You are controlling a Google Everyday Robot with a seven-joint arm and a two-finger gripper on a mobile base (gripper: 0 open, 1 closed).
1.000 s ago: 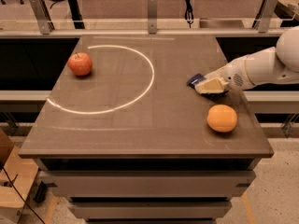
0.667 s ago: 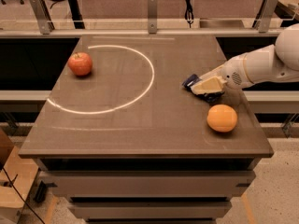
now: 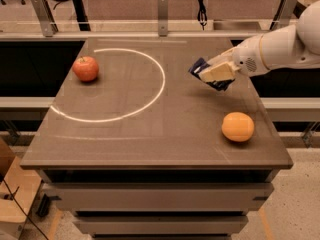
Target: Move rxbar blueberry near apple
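Gripper [image 3: 214, 74] near the right edge of the table [image 3: 150, 139] pinches the flat navy rxbar blueberry [image 3: 198, 67]; I see the round, smooth apple [image 3: 86, 68] toward the far-left corner.

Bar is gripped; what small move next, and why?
Probably carry it across the table toward the apple: the gripper is shut on the rxbar blueberry at the opposite side, far from the apple; the orange lies nearer the front, off that path.
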